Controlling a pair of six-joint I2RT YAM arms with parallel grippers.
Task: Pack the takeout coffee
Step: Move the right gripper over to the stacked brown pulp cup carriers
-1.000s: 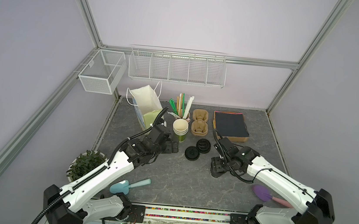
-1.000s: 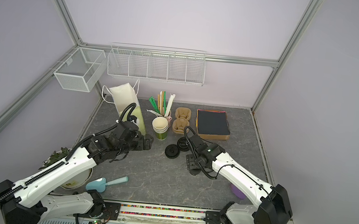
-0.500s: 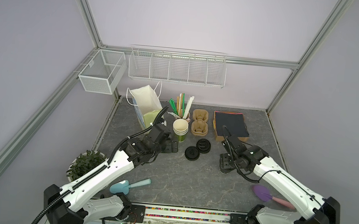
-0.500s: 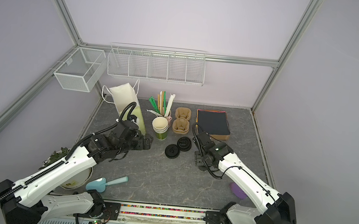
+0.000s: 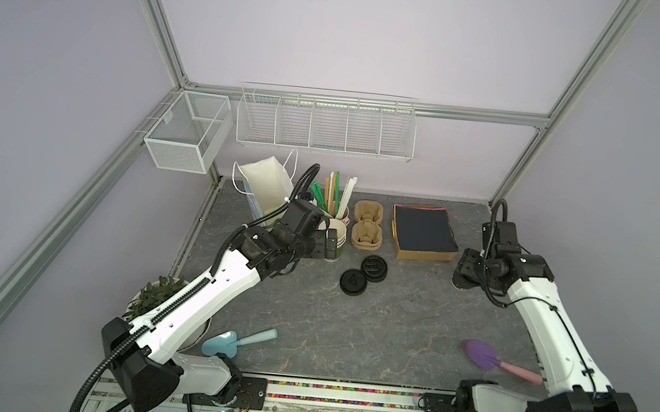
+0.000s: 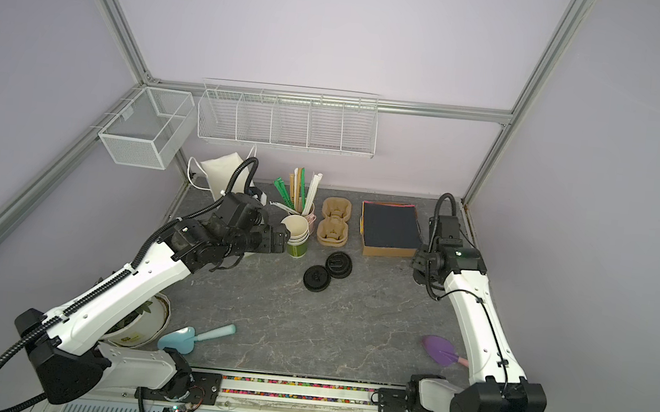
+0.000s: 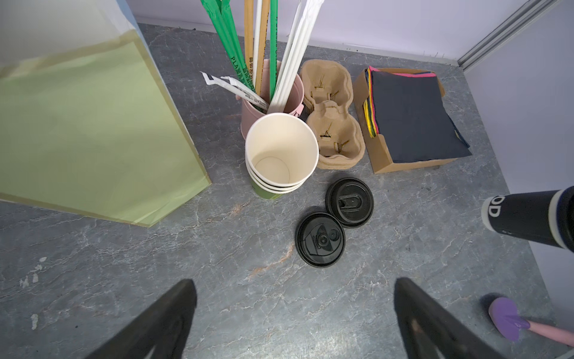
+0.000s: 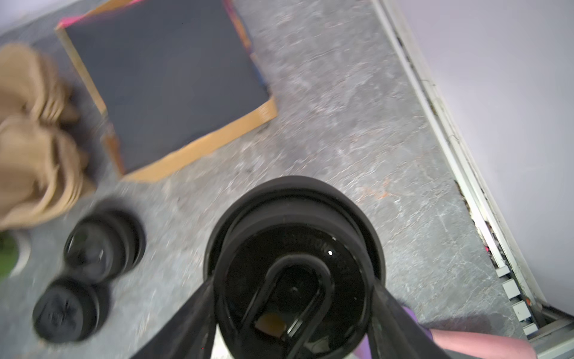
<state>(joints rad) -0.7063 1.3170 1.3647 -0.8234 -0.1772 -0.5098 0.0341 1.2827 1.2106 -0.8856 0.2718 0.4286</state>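
Swinging rightward from the loose lids (image 5: 374, 268), the right hand (image 8: 292, 289) is carrying the takeout coffee (image 8: 292, 236) clamped between its fingers; the left hand (image 7: 293, 281) is waiting, jaws apart, with packing still ahead.

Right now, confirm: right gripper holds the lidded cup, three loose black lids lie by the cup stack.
Not three: the left wrist view shows two loose black lids by the cup stack. The right gripper does hold the lidded cup.

Back edge of table (image 5: 369, 336) obstructed: paper bag (image 5: 265, 190), straw cup (image 7: 295, 90), cup stack (image 5: 338, 233), carriers (image 5: 367, 225), napkin box (image 5: 424, 231). Loose lids (image 5: 353, 281) ahead of carriers. Right gripper (image 8: 292, 289) gripping takeout coffee (image 8: 341, 242) occupies space near right edge. Blue scoop (image 5: 222, 340), purple scoop (image 5: 482, 354) near front edge. Centre bare: free passage.
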